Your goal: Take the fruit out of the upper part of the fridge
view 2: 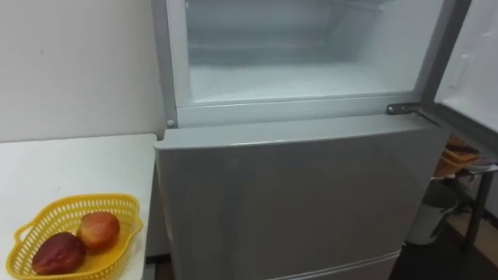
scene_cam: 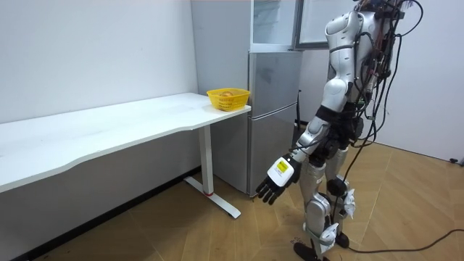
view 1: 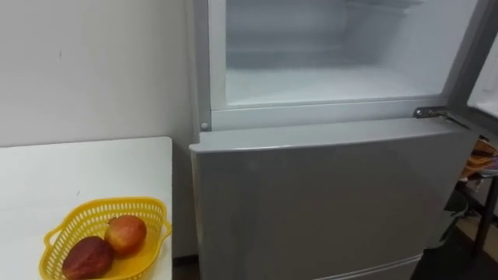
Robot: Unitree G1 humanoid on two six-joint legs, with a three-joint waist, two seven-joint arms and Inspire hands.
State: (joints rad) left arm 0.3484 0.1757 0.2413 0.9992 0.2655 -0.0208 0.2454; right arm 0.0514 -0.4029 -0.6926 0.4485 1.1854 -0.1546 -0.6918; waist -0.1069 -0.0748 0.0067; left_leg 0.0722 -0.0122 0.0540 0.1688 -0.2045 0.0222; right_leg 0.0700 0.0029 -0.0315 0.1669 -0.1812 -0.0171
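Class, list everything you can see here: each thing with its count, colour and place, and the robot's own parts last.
fridge: one, silver-grey, straight ahead of the robot; upper door open, lower door shut.
table: one, white, left of the fridge, against the wall.
basket: one, yellow, on the table's corner nearest the fridge.
fruit: two, reddish, in the basket.
left hand: one, dark, open, hanging low at the robot's side in the room view.

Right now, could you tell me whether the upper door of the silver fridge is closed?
No, the silver fridge's upper door is swung open to the right, showing the white upper compartment.
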